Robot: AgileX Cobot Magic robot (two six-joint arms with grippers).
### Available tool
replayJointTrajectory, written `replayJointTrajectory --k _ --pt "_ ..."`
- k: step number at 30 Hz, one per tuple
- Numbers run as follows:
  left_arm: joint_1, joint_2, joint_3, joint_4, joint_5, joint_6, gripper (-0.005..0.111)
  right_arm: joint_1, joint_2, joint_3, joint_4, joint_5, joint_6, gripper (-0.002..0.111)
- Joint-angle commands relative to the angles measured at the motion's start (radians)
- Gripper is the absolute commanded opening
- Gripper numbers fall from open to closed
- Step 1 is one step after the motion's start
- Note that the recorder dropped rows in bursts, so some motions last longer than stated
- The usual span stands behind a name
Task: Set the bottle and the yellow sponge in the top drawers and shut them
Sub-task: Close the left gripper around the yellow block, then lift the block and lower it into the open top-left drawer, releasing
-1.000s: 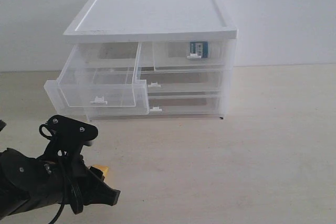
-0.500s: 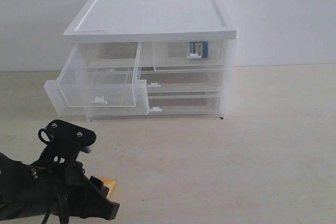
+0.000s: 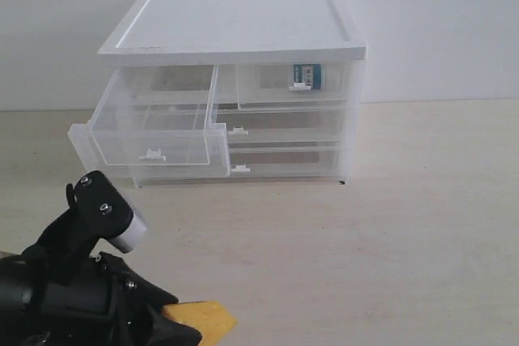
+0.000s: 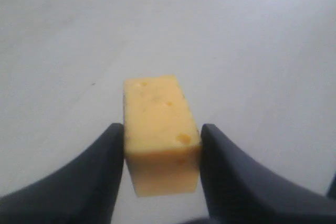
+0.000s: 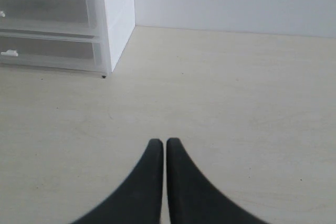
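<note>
The yellow sponge [image 4: 160, 129] sits pinched between the two dark fingers of my left gripper [image 4: 161, 136], lifted off the table; in the exterior view the yellow sponge [image 3: 203, 318] sticks out of the left gripper [image 3: 180, 323] at the bottom left. The left top drawer [image 3: 154, 129] is pulled out and holds nothing. The right top drawer [image 3: 292, 85] is pushed in, with the bottle [image 3: 308, 76] lying inside behind its handle. My right gripper [image 5: 165, 144] is shut on nothing, above bare table to the right of the cabinet [image 5: 118, 14], and is outside the exterior view.
The white-topped cabinet [image 3: 235, 26] stands against the back wall, with two full-width drawers [image 3: 284, 127] pushed in below. Bare table [image 3: 389, 232] stretches in front of it and to its right.
My left arm has risen towards the camera with the sponge in its fingers; the sponge now shows larger and further right at the picture's bottom edge. The drawers have not moved.
</note>
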Motion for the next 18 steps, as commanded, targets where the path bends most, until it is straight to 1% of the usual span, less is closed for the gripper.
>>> replayJointTrajectory --k 1,7,9,11,13,18 --pt "0.000 -0.091 -0.091 0.039 0.141 0.018 0.004 0.001 -0.006 -0.001 0.002 -0.009 0.003 0.000" --pt "0.000 -0.166 -0.245 0.039 0.184 0.016 0.004 0.001 -0.006 -0.001 0.002 -0.009 0.001 0.000" --pt "0.004 -0.173 -0.292 0.064 0.184 0.016 0.004 0.001 -0.006 -0.001 0.002 -0.009 0.001 0.000" --pt "0.009 -0.173 -0.327 0.125 0.178 -0.015 0.004 0.001 -0.006 -0.001 0.002 -0.009 0.001 0.000" --pt "0.028 -0.173 -0.357 0.193 0.176 -0.050 0.004 0.001 -0.006 -0.001 0.002 -0.009 0.001 0.000" --pt "0.116 -0.154 -0.425 0.383 0.173 -0.187 0.004 0.001 -0.006 -0.001 0.002 -0.009 0.001 0.000"
